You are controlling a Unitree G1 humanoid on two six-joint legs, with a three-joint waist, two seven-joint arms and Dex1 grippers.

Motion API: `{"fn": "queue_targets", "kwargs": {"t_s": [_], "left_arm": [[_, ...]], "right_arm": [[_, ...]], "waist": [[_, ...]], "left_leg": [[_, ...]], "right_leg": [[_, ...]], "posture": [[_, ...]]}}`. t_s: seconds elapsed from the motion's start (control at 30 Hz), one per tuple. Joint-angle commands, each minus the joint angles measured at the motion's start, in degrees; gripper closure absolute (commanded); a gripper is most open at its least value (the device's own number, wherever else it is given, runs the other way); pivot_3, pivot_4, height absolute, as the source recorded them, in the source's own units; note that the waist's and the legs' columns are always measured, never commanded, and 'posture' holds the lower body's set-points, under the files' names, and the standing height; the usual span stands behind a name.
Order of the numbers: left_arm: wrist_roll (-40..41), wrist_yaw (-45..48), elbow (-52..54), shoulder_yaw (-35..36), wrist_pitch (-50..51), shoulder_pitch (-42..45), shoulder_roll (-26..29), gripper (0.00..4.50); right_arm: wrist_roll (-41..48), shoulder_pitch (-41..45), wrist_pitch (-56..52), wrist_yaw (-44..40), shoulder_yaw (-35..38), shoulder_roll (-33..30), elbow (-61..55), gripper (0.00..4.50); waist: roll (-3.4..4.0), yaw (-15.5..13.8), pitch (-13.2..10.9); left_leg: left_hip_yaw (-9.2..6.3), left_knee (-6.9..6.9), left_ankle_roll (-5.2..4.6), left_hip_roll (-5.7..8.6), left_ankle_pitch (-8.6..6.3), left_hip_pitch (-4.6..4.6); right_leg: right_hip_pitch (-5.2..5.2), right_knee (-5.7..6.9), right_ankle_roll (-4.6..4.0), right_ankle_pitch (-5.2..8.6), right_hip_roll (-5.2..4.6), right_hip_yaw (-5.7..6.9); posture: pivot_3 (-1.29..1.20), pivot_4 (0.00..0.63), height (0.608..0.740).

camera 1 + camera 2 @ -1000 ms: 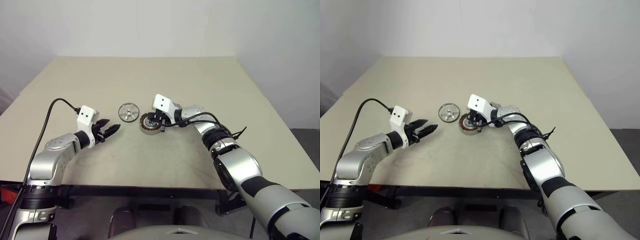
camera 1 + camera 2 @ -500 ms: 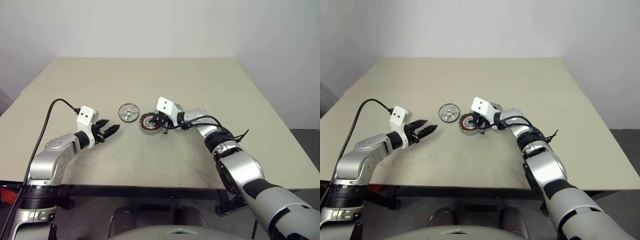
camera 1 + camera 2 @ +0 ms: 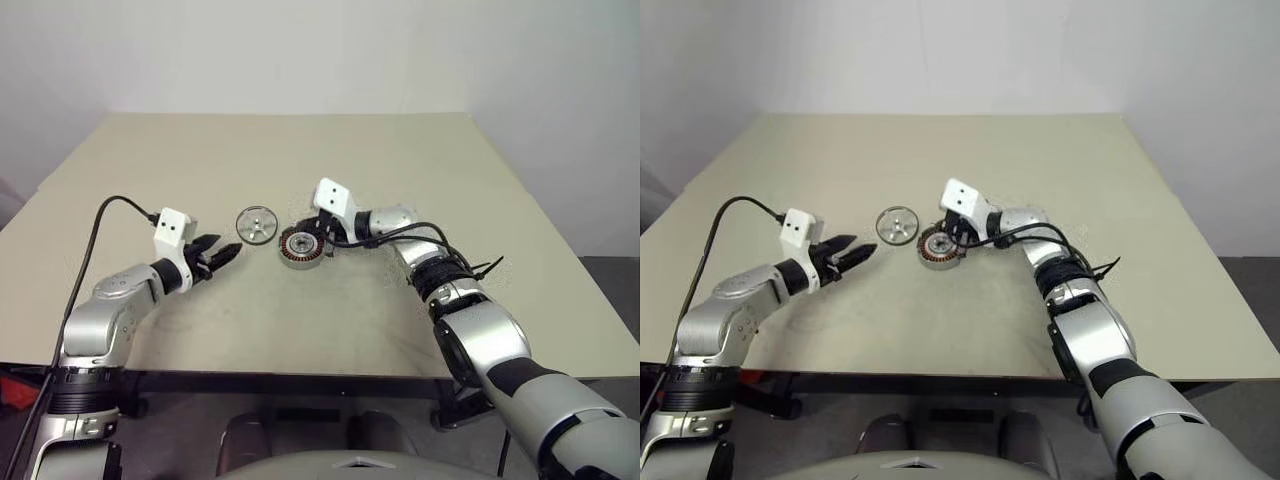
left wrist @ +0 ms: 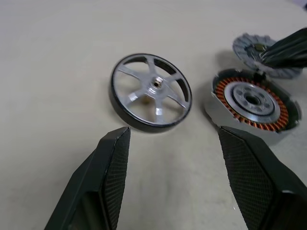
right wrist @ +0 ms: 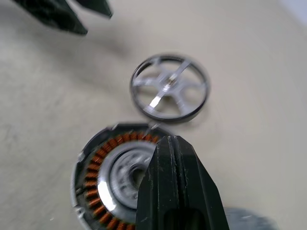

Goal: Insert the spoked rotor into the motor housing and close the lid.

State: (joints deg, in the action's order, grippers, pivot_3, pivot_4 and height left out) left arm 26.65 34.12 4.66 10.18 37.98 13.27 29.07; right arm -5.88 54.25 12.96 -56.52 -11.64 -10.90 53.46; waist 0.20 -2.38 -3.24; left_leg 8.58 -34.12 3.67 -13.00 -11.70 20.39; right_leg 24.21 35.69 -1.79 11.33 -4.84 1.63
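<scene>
Beige tabletop [image 3: 420, 170] is carrying the parts under a plain white wall. Hovering just over the spoked rotor [image 3: 299, 247], the right gripper [image 5: 176, 158] is pinching its fingers together on a thin grey disc. Just beside the rotor, the spoked silver wheel [image 4: 150, 92] is lying flat. Farther out, the left gripper [image 4: 184, 158] is standing spread and empty, aiming at both.

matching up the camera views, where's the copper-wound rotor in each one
left eye view: rotor at the right gripper's tip.
right eye view: rotor in the same spot.
left wrist view: rotor just beyond the open left gripper.
right wrist view: rotor partly behind the shut fingers.
shared landmark: silver spoked wheel lying beside it, apart.
</scene>
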Motion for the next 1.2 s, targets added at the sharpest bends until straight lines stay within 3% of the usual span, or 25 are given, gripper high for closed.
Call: {"fn": "queue_targets", "kwargs": {"t_s": [0.03, 0.63, 0.9, 1.2], "left_arm": [[1.13, -1.30, -0.62, 2.90, -0.06, 1.59, -0.13, 1.41], [4.95, -10.84, -20.15, 9.25, 5.08, 13.57, -7.79, 1.41], [1.13, -13.28, -28.69, 5.59, 9.94, 18.09, -7.24, 1.41], [5.15, -7.15, -25.38, 4.57, 13.93, 18.64, -10.74, 1.41]], "right_arm": [[2.83, 0.30, -1.83, -0.73, 1.95, -1.30, -5.98, 4.49], [5.64, -2.41, -8.19, 2.41, 3.72, -5.11, -14.54, 4.49], [6.37, -2.19, -7.81, 3.51, 4.00, -5.26, -14.82, 4.49], [9.17, -4.55, -9.90, -2.66, 3.32, -7.15, -18.67, 4.49]], "waist": [[-0.01, -0.01, 0.00], [-0.12, -0.11, -0.07], [-0.13, -0.24, -0.08], [-0.12, -1.95, -0.08]], "left_leg": [[0.00, 0.00, 0.00, 0.00, 0.00, 0.00], [-0.01, -0.02, 0.01, 0.04, 0.01, 0.02], [-0.02, 0.00, 0.00, 0.06, 0.00, 0.07], [-0.01, -0.03, -0.04, 0.18, -0.01, 0.09]], "right_leg": [[0.00, 0.00, 0.00, 0.00, 0.00, 0.00], [0.00, -0.02, 0.00, 0.00, 0.00, -0.01], [0.01, -0.08, 0.00, 0.00, -0.03, 0.00], [-0.04, -0.11, 0.00, 0.00, -0.17, 0.00]], "posture": [[0.00, 0.000, 0.740], [0.00, 0.000, 0.740], [0.00, 0.000, 0.740], [0.00, 0.000, 0.740]]}}
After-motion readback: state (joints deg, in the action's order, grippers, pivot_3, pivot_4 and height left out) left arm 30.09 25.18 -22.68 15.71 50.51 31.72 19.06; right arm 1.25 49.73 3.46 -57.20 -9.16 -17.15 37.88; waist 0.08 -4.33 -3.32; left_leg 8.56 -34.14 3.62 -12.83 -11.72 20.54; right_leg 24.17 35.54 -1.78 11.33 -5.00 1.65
